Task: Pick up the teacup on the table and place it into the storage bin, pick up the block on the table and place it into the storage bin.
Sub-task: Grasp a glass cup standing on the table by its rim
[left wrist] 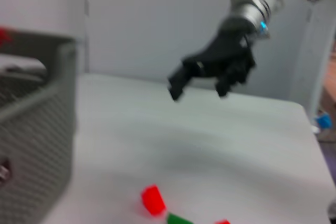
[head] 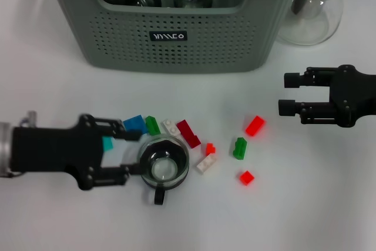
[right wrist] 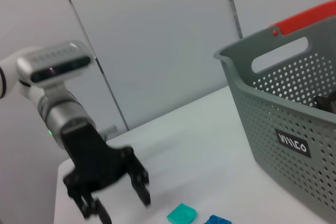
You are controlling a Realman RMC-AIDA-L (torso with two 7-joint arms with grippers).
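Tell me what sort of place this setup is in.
Probably a lab or robot test room: a plain white table against bare pale wall panels, with only staged items, a grey-green storage bin, scattered toy blocks and a glass teacup, between the left gripper and right gripper.

My white table (head: 329, 204) has the gray storage bin (head: 176, 33), a glass carafe (head: 314, 13), a glass teacup (head: 163, 166), and scattered red, green, blue and white blocks (head: 194, 139) sitting on it.

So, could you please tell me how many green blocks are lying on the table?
2. One green block lies behind the teacup, beside the blue block; the other sits farther right among red blocks. The left gripper may hide more.
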